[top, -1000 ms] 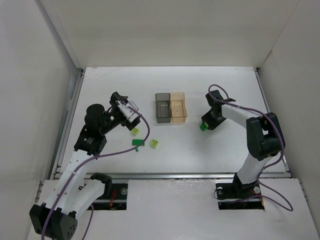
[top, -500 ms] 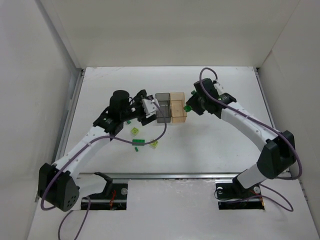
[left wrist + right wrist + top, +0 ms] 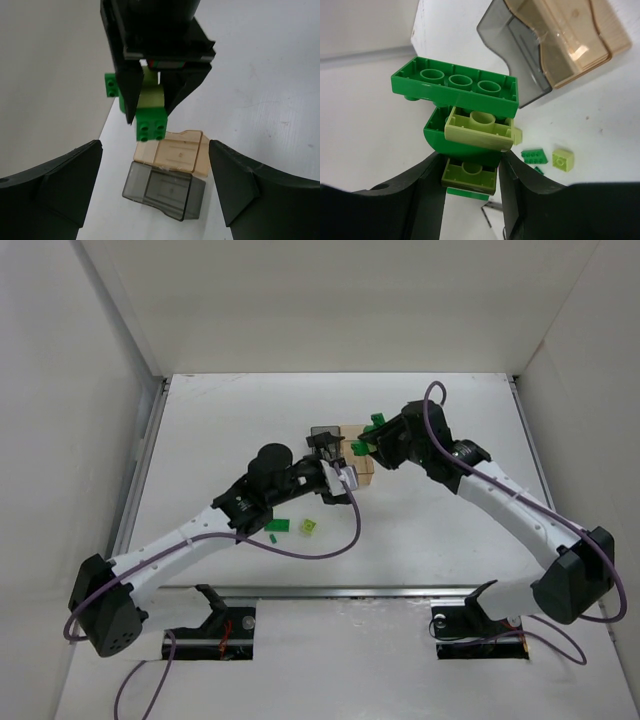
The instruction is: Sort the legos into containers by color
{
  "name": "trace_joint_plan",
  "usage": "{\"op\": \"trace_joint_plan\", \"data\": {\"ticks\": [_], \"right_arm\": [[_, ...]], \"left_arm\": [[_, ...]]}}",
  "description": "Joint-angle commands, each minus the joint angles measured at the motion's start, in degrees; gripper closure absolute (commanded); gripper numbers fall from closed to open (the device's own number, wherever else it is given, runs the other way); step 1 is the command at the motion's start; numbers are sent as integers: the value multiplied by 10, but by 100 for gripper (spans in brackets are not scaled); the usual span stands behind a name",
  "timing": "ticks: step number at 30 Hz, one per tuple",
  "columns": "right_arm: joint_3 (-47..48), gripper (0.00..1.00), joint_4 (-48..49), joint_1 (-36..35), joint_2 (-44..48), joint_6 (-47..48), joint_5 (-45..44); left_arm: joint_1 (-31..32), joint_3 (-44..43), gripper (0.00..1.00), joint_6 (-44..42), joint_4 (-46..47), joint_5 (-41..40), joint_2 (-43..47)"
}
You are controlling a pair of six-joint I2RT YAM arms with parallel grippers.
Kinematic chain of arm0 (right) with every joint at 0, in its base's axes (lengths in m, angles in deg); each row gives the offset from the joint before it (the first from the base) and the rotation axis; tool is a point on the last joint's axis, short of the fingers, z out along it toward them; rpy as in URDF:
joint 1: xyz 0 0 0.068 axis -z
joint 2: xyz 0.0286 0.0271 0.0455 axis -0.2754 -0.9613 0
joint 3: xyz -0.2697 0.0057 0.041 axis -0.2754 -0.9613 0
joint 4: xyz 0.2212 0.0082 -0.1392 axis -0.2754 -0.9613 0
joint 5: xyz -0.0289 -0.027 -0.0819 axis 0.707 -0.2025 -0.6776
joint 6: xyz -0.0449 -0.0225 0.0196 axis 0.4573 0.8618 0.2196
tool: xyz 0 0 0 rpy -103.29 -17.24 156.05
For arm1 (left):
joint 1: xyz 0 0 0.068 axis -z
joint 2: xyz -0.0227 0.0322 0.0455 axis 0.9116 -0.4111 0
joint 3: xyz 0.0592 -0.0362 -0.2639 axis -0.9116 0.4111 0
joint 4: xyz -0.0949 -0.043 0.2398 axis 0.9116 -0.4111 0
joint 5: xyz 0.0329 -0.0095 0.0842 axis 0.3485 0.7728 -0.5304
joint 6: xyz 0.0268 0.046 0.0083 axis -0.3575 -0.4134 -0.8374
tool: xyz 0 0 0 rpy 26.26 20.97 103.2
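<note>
Right gripper (image 3: 471, 165) is closed on a stuck-together cluster of small plastic bricks (image 3: 470, 115) and holds it off the white desk (image 3: 450, 540). In the right wrist view a lime yellow-green brick (image 3: 470, 175) sits squeezed between the two dark fingers. Above it are a dark green rounded piece (image 3: 434, 135) and a paler lime brick (image 3: 480, 127). A long dark green plate (image 3: 455, 87) caps the stack, showing its hollow underside.

The cluster hangs near the two translucent rectangular plastic bins, which stand joined side by side around the middle of the desk. They are a smoky grey bin (image 3: 165, 190) and a pale orange-tan bin (image 3: 175, 152). From above, the held bricks overlap the orange-tan bin, on the side towards the desk's right edge. Whether they are straight over its opening I cannot tell.

Left gripper (image 3: 155, 145) is spread wide with nothing between its fingers. It is raised beside the grey bin, on the side facing the desk's near edge, and it looks onto both bins and the other gripper.

Four loose pieces lie on the desk between the bins and the near edge, left of the middle. They are a flat dark green brick (image 3: 277, 525), a small lime brick (image 3: 309, 528) just beside it, a second lime brick, mostly hidden, and a smaller dark green piece (image 3: 272, 538) close by. Each arm has a purple cable (image 3: 340, 540) looping along it.
</note>
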Motion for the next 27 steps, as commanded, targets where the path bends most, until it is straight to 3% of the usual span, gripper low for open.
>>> {"op": "trace_joint_plan", "data": {"ticks": [1, 10, 13, 15, 20, 27], "right_arm": [[0, 100, 54, -9, 20, -48, 33], [-18, 100, 65, -15, 46, -81, 32], [-18, 100, 70, -20, 52, -81, 32], [-23, 100, 64, -20, 52, -81, 32], [-29, 100, 70, -20, 52, -86, 38], [-34, 100, 70, -25, 57, -92, 38]], "left_arm": [[21, -11, 15, -8, 56, -48, -9], [26, -18, 29, 9, 55, -56, -27], [26, -18, 29, 9, 55, -62, -38], [26, -18, 38, 9, 62, -68, -38], [26, -23, 48, 9, 74, -62, -43], [26, -23, 45, -3, 90, -62, -55]]}}
